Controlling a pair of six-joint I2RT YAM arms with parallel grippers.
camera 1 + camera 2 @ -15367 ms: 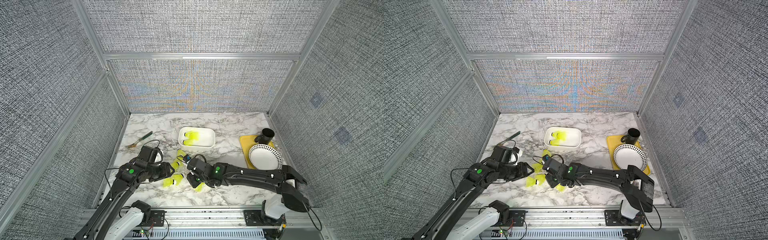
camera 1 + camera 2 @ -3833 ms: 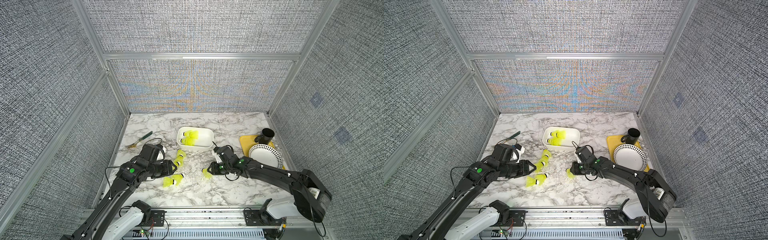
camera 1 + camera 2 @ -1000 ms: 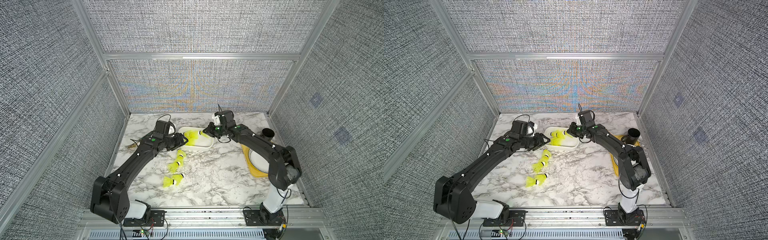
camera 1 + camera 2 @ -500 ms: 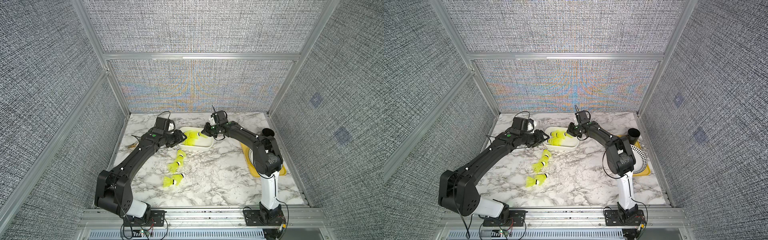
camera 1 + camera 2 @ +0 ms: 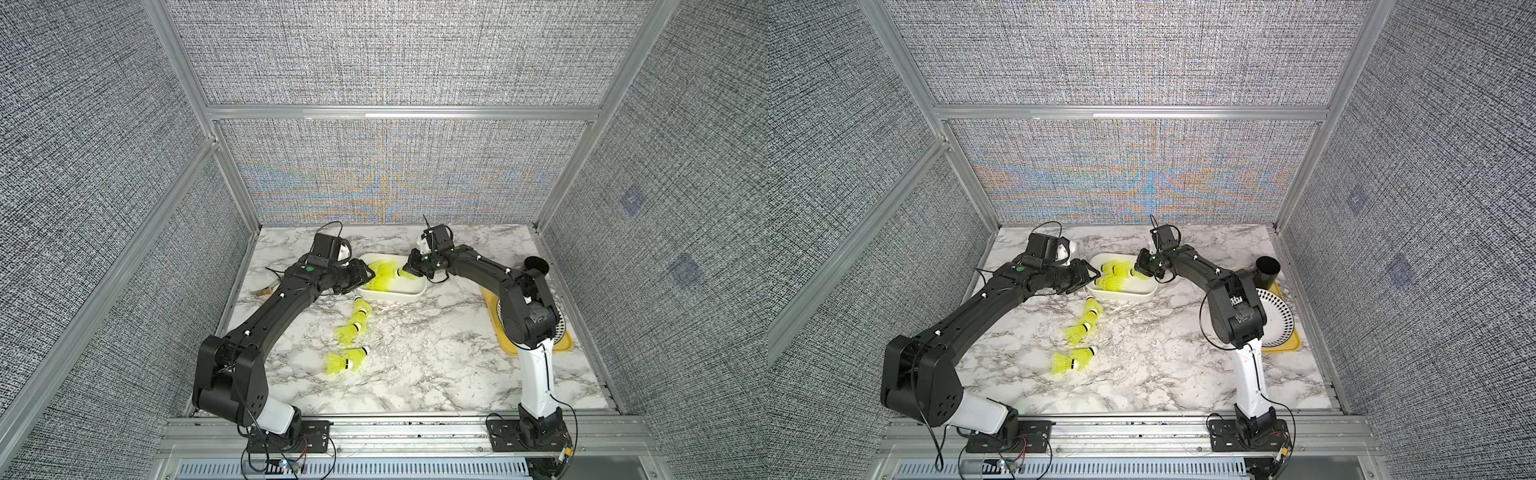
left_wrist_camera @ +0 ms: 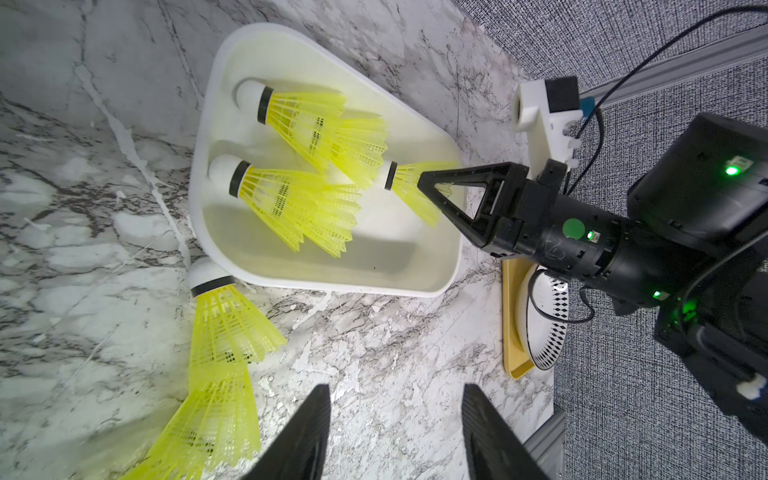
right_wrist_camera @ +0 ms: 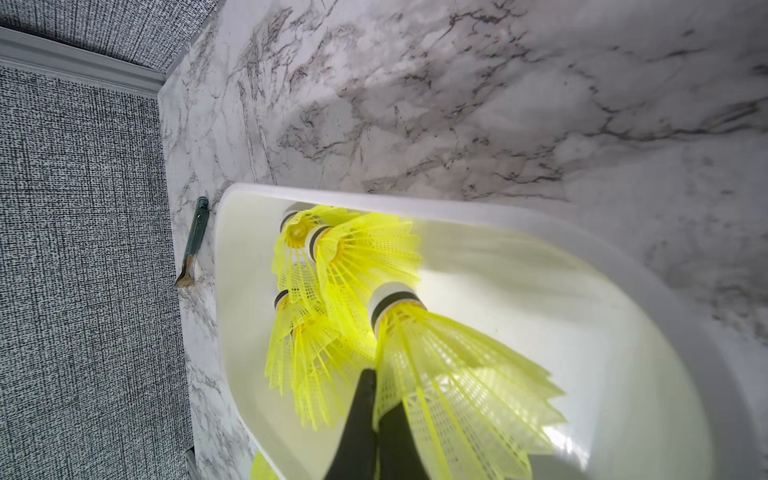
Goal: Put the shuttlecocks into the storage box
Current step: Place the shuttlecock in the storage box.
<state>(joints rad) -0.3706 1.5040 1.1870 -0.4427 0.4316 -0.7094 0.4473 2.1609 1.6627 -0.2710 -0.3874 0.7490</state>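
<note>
The white storage box (image 5: pixel 409 296) stands at the back middle of the marble table. Several yellow-green shuttlecocks (image 6: pixel 291 195) lie inside it, nested in two stacks. My right gripper (image 5: pixel 409 272) hangs over the box's right end, shut on the skirt of one more shuttlecock (image 7: pixel 449 357) whose white cap points into the box. My left gripper (image 6: pixel 395 392) hovers at the box's left end, open and empty. Several shuttlecocks (image 5: pixel 349 332) lie loose in front of the box, and one (image 6: pixel 224 320) touches its wall.
A yellow tray (image 5: pixel 1285 345) holding a patterned plate (image 5: pixel 1277 316) sits at the right wall, with a black cup (image 5: pixel 1268 270) behind it. A small brush (image 7: pixel 193 245) lies by the left wall. Fabric walls enclose the table on three sides.
The right gripper has moved well toward the back wall, over the box with its shuttlecock. Both arms' elbows have folded up higher. The left gripper has also moved toward the back wall.
</note>
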